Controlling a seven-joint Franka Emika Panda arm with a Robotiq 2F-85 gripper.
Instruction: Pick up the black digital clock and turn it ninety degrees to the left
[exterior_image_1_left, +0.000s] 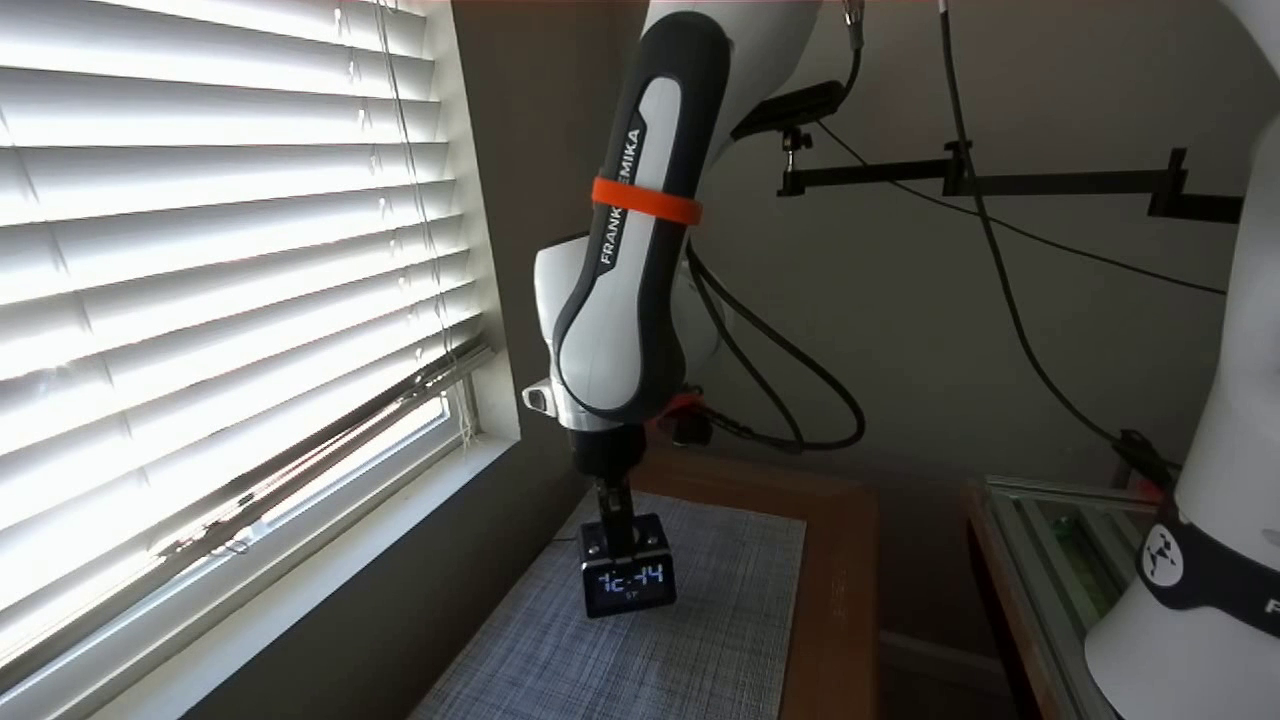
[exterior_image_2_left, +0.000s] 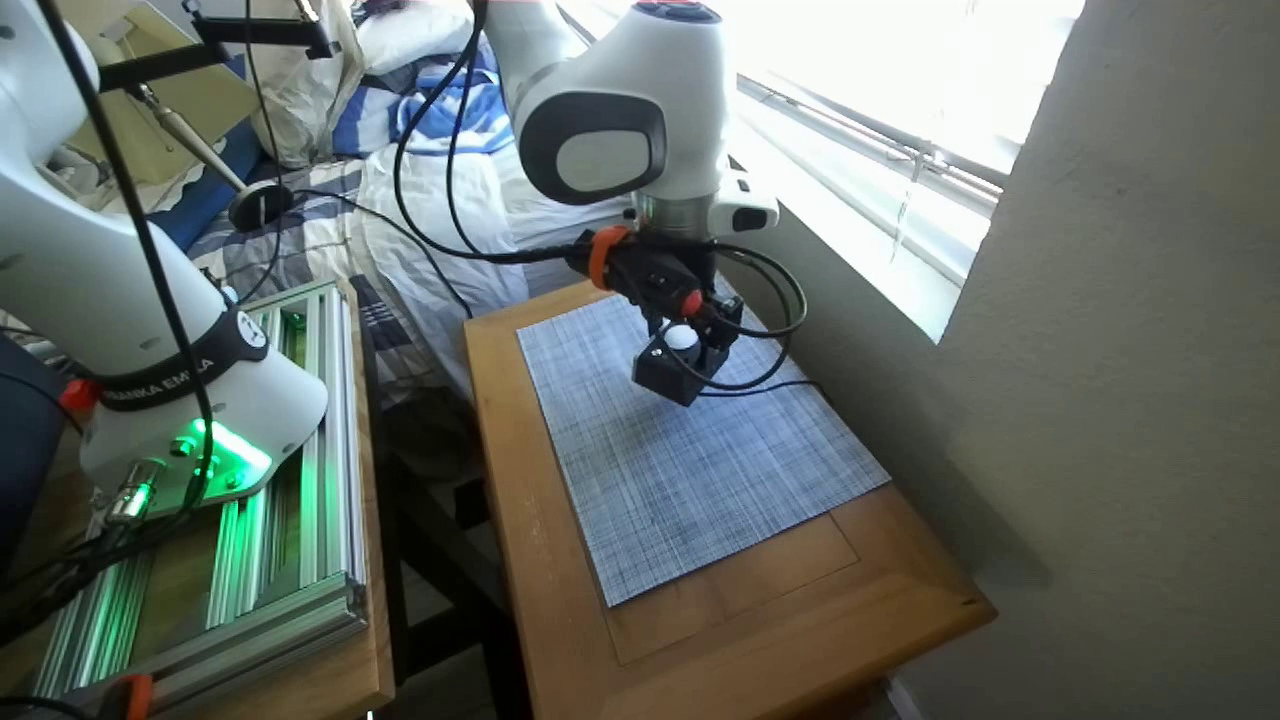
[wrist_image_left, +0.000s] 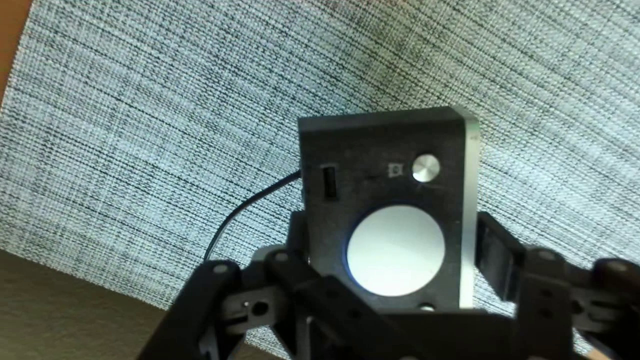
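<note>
Clock (wrist_image_left: 385, 196) on or just above the grey mat (exterior_image_2_left: 690, 480), can't tell which from here; gripper (wrist_image_left: 391, 234) pinching it by two opposite sides. For quarter-turn left, I'd lift just clear, rotate slowly, leave the cord (wrist_image_left: 245, 204) slack, settle it flat before releasing.

Black digital clock (exterior_image_1_left: 628, 585): small, boxy, held in gripper (wrist_image_left: 392, 240) over far part of woven mat (exterior_image_1_left: 725, 600); contact with mat unclear. Lit screen (exterior_image_1_left: 632, 577) faces near side in an exterior view, bluish-white digits partly legible, lower edge slanting up to right. Top: big pale disc (wrist_image_left: 395, 250), silver knob (wrist_image_left: 426, 168), dark slot (wrist_image_left: 329, 182). Thin cord (wrist_image_left: 250, 201) at left in wrist view.
</note>
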